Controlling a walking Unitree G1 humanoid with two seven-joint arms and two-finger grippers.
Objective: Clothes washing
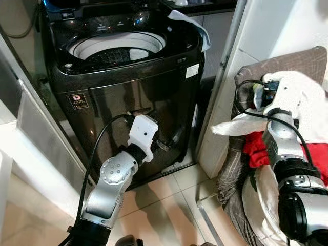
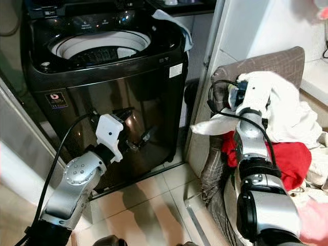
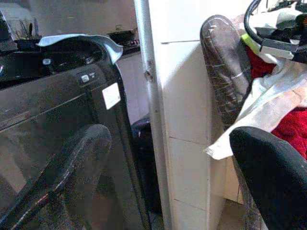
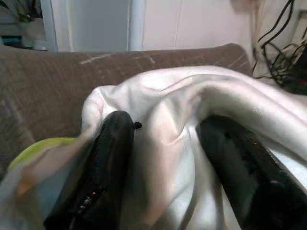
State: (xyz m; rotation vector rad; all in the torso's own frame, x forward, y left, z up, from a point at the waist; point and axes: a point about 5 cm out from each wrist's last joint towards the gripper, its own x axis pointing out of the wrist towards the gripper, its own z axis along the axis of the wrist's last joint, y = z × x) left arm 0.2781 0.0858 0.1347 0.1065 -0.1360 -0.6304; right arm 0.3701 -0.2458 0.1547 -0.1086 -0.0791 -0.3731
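Two hands: right hand [image 4: 163, 163] buried in laundry pile, fingers [image 4: 100, 167] straddling a fold of white garment [image 4: 192, 100], prob. mid-pinch to lift it. Left hand [image 3: 158, 177] spread wide, empty, low beside washer [image 1: 128, 77] w/ lid up, ready for loading.

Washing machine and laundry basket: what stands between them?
Between the washing machine and the laundry basket stands a white tiled wall edge with a metal corner strip, clearest in the left wrist view.
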